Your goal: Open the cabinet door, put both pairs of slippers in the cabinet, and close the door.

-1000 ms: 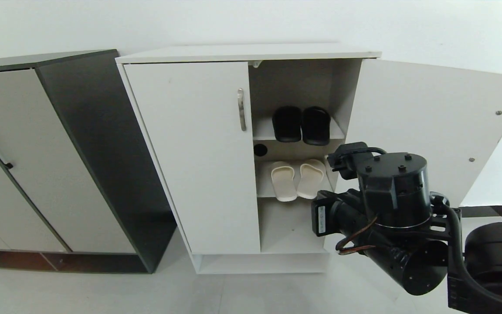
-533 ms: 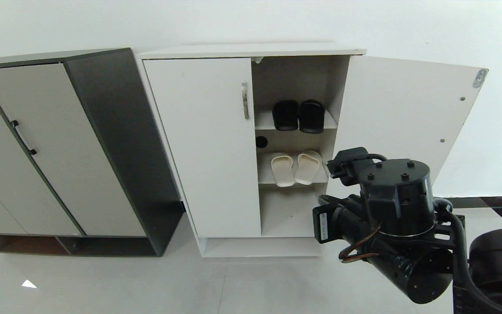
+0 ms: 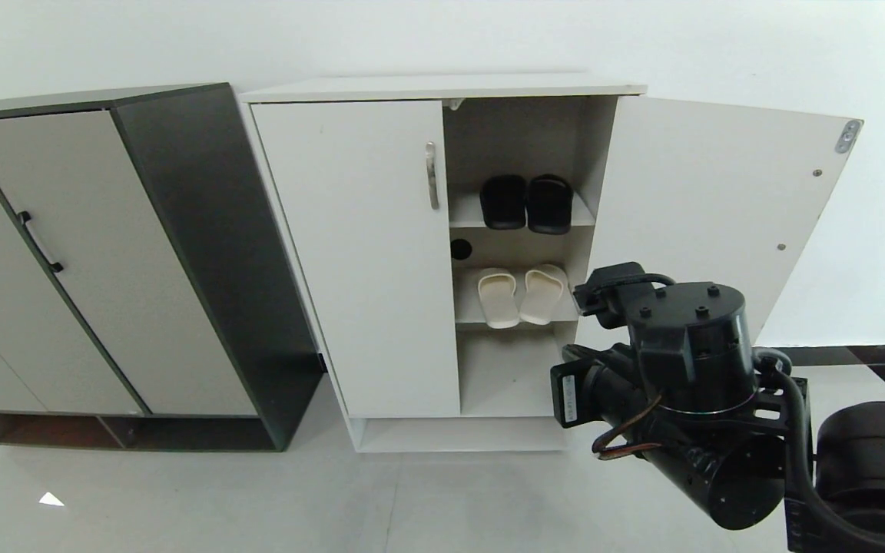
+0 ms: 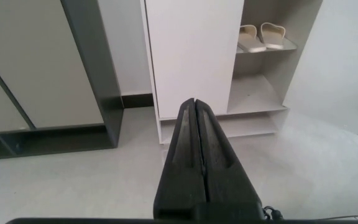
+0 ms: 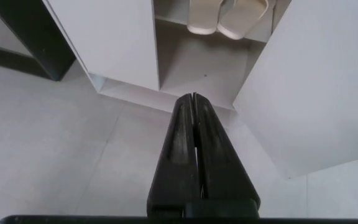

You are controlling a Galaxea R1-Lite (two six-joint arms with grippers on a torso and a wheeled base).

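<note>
Cabinet [image 3: 442,87], white, two-door: left leaf [image 3: 350,253] shut, right door [image 3: 704,207] swung wide open. Loading looks finished, and only closing the door remains.

Black slippers [image 3: 525,202] sit side by side on the upper shelf [image 3: 462,212]. Cream slippers [image 3: 523,296] sit on the middle shelf [image 3: 464,309], heels possibly at its front edge, though that is hard to tell.

Left gripper [image 4: 195,103] and right gripper [image 5: 194,98]: fingers pressed together, empty, over the floor [image 3: 258,499], apart from the cabinet.

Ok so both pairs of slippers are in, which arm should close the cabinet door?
Probably the right. The open door stands out on the robot's right, and the right gripper, shut, is close beside it. The left gripper points at the closed door.
</note>
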